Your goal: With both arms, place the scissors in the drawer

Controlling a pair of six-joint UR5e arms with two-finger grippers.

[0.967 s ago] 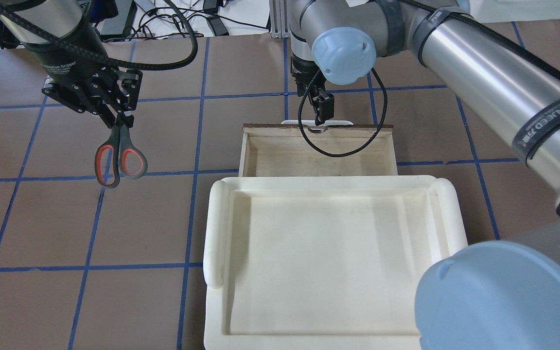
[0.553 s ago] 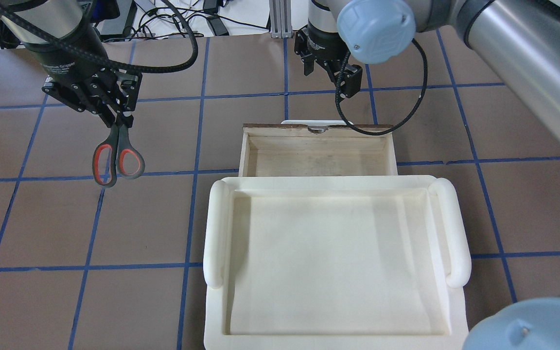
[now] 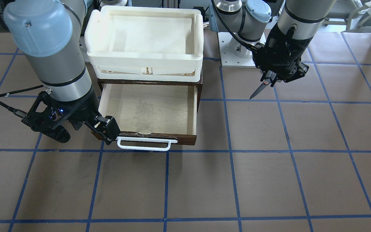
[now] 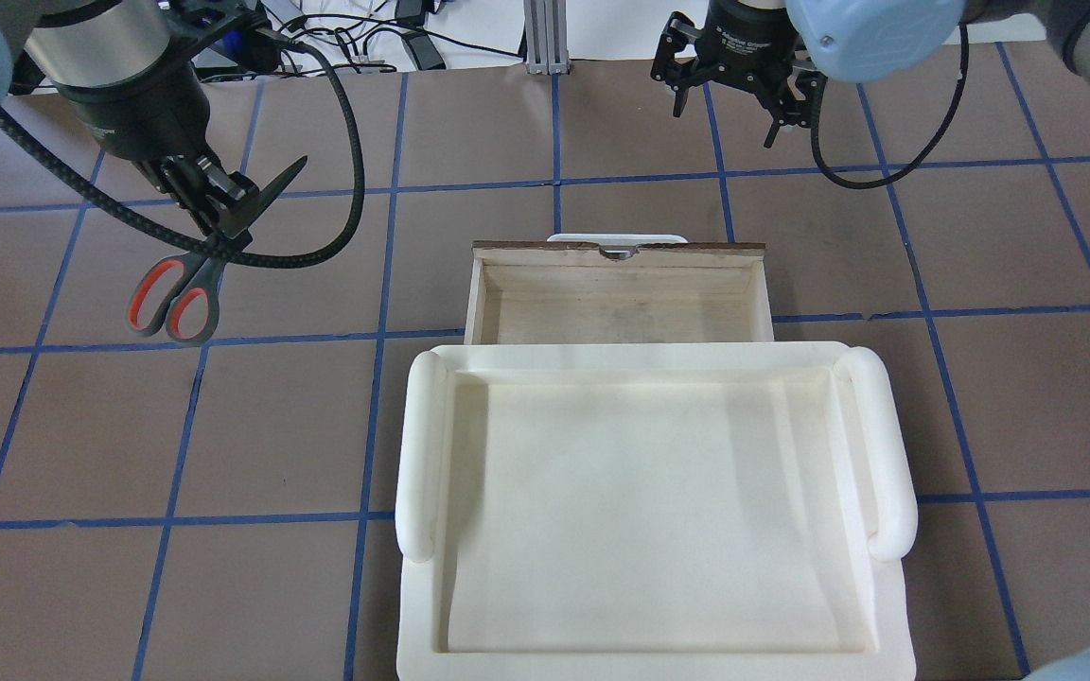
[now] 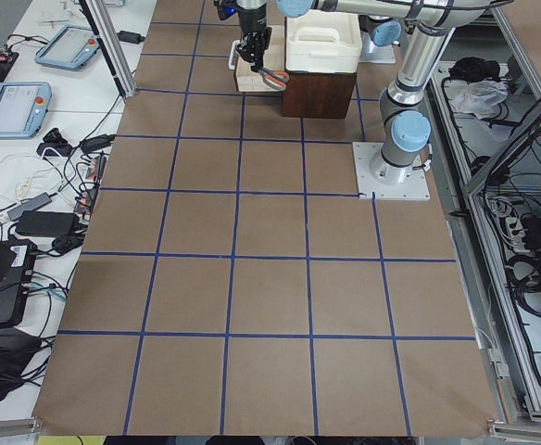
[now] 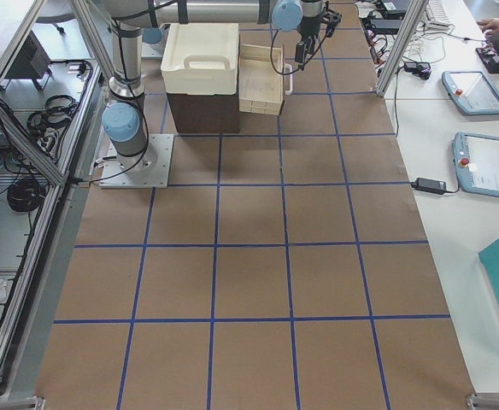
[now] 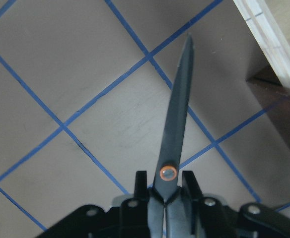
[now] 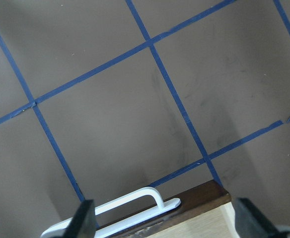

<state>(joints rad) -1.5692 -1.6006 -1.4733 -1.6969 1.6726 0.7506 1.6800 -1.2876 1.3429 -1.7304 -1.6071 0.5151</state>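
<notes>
The scissors [image 4: 174, 295], grey handles lined orange-red, hang in the air to the left of the drawer. My left gripper [image 4: 223, 203] is shut on them near the pivot, dark blades [image 7: 180, 114] sticking out past the fingers. The front view shows the blade tip [image 3: 253, 95] pointing towards the camera and to the left. The dark wooden drawer [image 4: 477, 293] stands pulled open, its pale interior bare and its white bar handle [image 3: 147, 145] free. My right gripper [image 4: 734, 109] is open and empty, above the table beyond the drawer's front. The right wrist view shows the handle [image 8: 120, 210] below its spread fingers [image 8: 85, 223].
A white plastic tray [image 4: 417, 454] sits on top of the dark wood box, behind the open drawer. The brown table has a blue tape grid. Cables and devices lie past the table's far edge [image 4: 394, 28].
My right gripper has left the drawer handle and moved up, away and to the right. My left gripper has turned the scissors, so the handles swung left and the blades point far-right.
</notes>
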